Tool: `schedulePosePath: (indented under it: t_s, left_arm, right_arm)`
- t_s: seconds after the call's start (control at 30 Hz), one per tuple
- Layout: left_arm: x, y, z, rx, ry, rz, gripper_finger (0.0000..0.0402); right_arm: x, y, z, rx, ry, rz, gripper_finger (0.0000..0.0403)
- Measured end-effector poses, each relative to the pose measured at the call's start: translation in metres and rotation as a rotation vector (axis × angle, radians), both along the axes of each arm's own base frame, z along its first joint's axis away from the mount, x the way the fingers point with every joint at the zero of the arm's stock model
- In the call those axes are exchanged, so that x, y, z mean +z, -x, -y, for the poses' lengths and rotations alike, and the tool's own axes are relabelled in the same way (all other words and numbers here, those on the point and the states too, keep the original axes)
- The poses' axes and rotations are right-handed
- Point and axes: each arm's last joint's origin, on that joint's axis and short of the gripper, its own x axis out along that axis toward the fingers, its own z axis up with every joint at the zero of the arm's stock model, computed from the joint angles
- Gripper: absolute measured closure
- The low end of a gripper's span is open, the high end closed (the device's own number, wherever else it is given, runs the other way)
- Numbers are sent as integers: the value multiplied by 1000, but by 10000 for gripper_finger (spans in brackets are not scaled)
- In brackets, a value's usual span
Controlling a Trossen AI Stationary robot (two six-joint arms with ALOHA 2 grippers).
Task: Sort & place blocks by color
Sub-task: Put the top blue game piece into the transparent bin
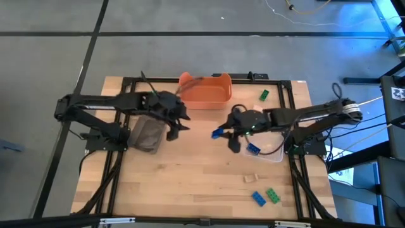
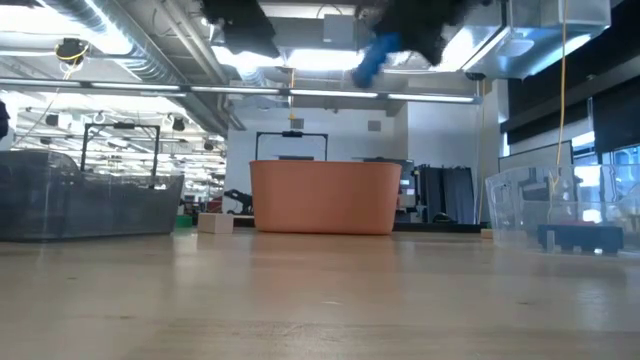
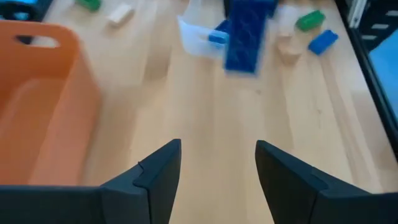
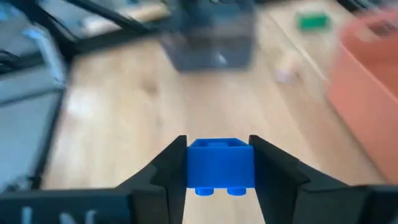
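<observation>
Here the right gripper (image 4: 220, 163) pinches a studded blue block (image 4: 221, 165) between its jaws, lifted off the tabletop (image 1: 190, 171). The clear bin (image 1: 269, 152), already holding blue, lies just beside and below. The left gripper (image 3: 217, 165), jaws spread, moves farther off.

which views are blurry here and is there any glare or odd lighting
Right wrist view: the held blue block between the right gripper fingers is sharp, the table and orange tub behind are smeared. Left wrist view: far blocks soft, open left gripper crisp. Low view: bright ceiling lights wash out the top. High view: blue glow at the right corner.
</observation>
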Motion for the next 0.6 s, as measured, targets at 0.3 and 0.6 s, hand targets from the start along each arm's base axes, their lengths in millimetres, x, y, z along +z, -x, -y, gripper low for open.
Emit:
schedulePosePath:
  t_s: [0.3, 0.6]
  left_arm:
    - [-2, 67, -10, 152, 95, 258, 205]
    - [-15, 114, -3, 198, 181, 695, 205]
  right_arm:
    - [6, 68, 6, -184, -26, -67, 261]
    - [7, 96, 4, -278, -140, 245, 261]
